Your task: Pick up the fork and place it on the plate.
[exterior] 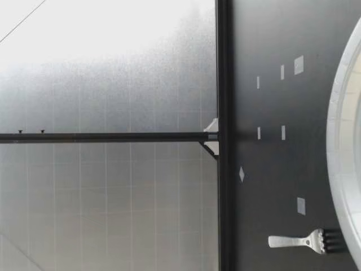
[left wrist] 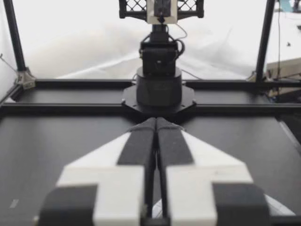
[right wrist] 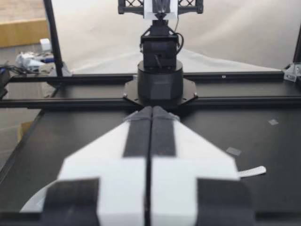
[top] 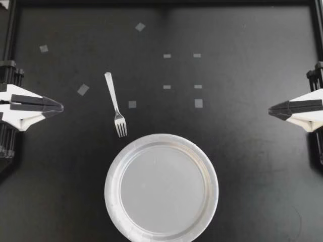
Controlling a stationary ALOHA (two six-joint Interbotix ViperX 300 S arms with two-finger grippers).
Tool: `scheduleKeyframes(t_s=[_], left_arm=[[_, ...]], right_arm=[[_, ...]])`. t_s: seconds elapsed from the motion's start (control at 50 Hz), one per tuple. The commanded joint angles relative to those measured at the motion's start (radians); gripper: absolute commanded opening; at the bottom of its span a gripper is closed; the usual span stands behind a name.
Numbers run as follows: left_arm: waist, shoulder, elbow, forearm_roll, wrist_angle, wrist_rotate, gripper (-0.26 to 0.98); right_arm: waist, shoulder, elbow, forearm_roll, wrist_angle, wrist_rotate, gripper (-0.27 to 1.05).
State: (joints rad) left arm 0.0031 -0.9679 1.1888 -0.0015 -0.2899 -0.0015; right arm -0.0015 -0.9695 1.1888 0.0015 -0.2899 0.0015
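Note:
A clear plastic fork [top: 115, 104] lies flat on the black table, handle toward the far side, tines pointing at the rim of the silver paper plate [top: 117, 166] at the near middle. The fork stops just short of the plate. My left gripper [top: 61, 107] rests shut at the left edge, well away from the fork, with nothing in it. At the right edge my right gripper [top: 269, 110] is likewise shut and holds nothing. The low view shows the fork [exterior: 304, 241] beside the plate's rim [exterior: 337, 141]. In the right wrist view the fork's handle [right wrist: 252, 172] peeks out beside the shut gripper [right wrist: 151, 109]. The left wrist view has the gripper [left wrist: 156, 121] shut.
Several small pale tape squares [top: 83, 89] dot the table's far half. A black frame rail [top: 161, 2] runs along the far edge. Each wrist view faces the other arm's base [left wrist: 159, 89] across the table.

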Motion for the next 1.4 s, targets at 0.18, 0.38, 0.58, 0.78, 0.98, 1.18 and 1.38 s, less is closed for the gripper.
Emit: scheduleKeyframes(t_s=[0.18, 0.38, 0.58, 0.78, 0.98, 1.18, 1.38], left_arm=[[0.021, -0.064, 0.044, -0.044, -0.020, -0.015, -0.05], [0.021, -0.075, -0.049, -0.239, 0.097, -0.021, -0.05], [0.021, -0.002, -0.244, -0.316, 0.411, -0.032, -0.01], [0.041, 0.092, -0.380, -0.318, 0.466, -0.117, 0.02], [0.172, 0.147, -0.479, -0.318, 0.649, -0.225, 0.02], [0.351, 0.262, -0.591, -0.316, 0.933, -0.311, 0.02], [0.379, 0.463, -0.730, -0.304, 1.198, -0.380, 0.02]], right_arm=[[-0.005, -0.018, 0.031, -0.002, -0.012, -0.003, -0.15], [-0.005, -0.025, 0.041, 0.002, -0.012, 0.011, -0.14], [-0.005, -0.028, 0.041, 0.000, -0.014, 0.011, -0.14], [-0.005, -0.031, 0.046, 0.002, -0.015, 0.011, -0.14], [-0.005, -0.034, 0.054, 0.002, -0.014, 0.011, -0.14], [-0.005, -0.035, 0.067, 0.003, -0.014, 0.014, -0.14], [-0.005, -0.038, 0.074, 0.017, -0.014, 0.014, -0.14]])
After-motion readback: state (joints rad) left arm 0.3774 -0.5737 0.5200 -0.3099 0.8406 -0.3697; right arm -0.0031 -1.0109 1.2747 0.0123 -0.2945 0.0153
